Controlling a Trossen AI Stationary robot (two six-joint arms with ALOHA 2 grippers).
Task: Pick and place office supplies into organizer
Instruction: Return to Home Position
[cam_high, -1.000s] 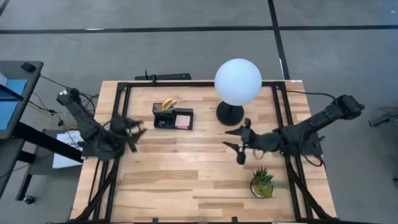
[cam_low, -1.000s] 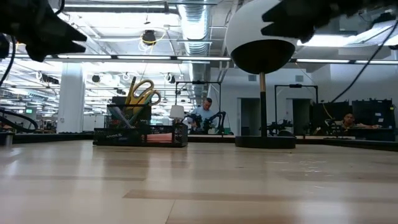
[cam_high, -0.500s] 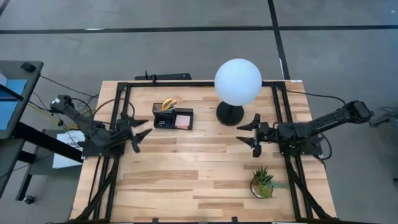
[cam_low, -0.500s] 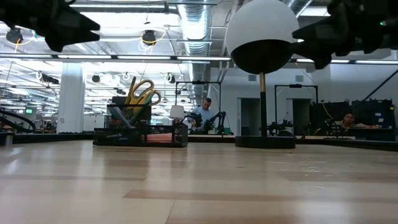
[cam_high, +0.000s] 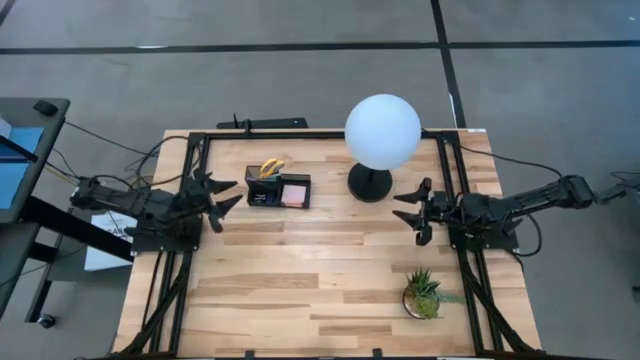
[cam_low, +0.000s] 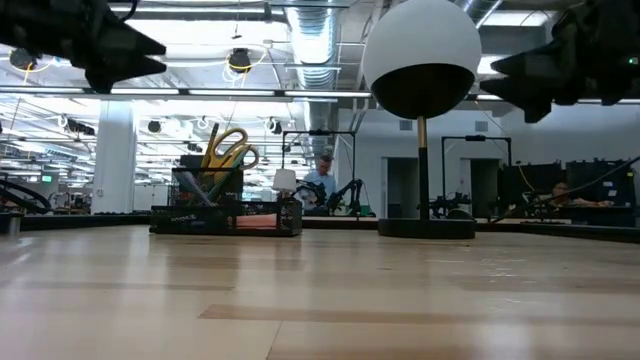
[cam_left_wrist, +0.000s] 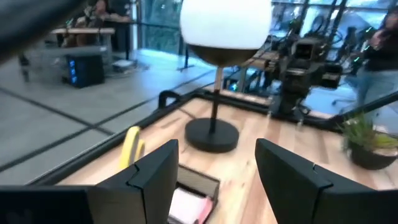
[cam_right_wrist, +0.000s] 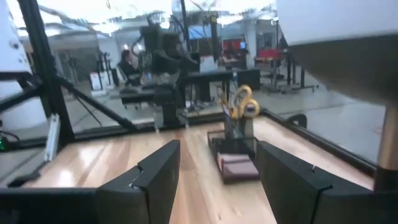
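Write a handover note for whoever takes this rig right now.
Left gripper: open, empty, at the table's left side.
Right gripper: open, empty, at the right side, near the lamp.
Organizer stands left of the lamp. Yellow-handled scissors stand in its pen cup, and the pink sticky-note pad lies in its tray.
Done: no loose supplies show on the tabletop.
Left: probably only parking both arms. Small items inside the organizer cannot be checked.

We note table (cam_high: 300, 290): pale wood planks, smooth, satin sheen. At 11 o'clock, organizer (cam_low: 190, 205): black wire mesh, matt. In it, scissors (cam_high: 271, 167): glossy yellow plastic handles; sticky-note pad (cam_high: 294, 192): pink paper. At 1 o'clock, lamp globe (cam_high: 382, 131): smooth matt white.
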